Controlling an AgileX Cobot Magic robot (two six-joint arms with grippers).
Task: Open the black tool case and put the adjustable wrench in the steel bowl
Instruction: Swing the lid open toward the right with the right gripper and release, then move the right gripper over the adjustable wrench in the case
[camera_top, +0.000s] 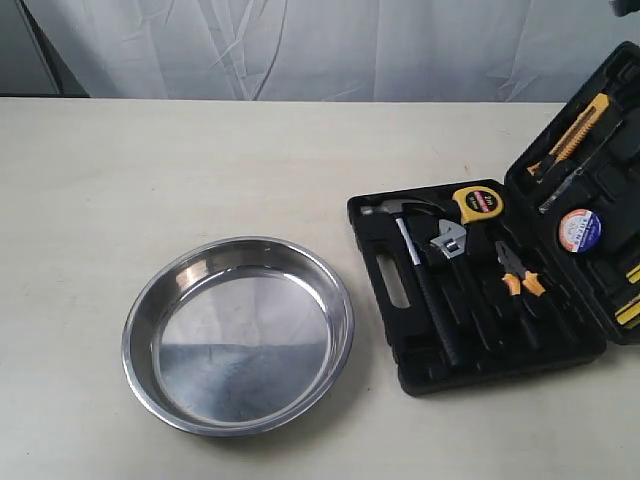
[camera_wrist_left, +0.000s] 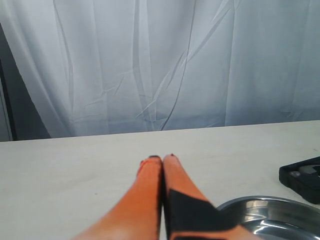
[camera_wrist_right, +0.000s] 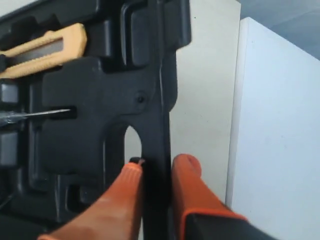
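Black tool case (camera_top: 480, 300) open; lid (camera_wrist_right: 90, 100) edge pinched by right hand (camera_wrist_right: 157, 167). Left hand (camera_wrist_left: 162, 161) pressed together above desk (camera_top: 150, 180). Adjustable wrench (camera_top: 447, 240) seated in case, 2 o'clock from steel bowl (camera_top: 240, 330).

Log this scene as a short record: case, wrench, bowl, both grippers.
case: black tool case open on the table, case lid raised
wrench: adjustable wrench in the case tray, between hammer and pliers
bowl: steel bowl empty, beside the case
left gripper: shut, holding nothing
right gripper: shut on the lid's edge
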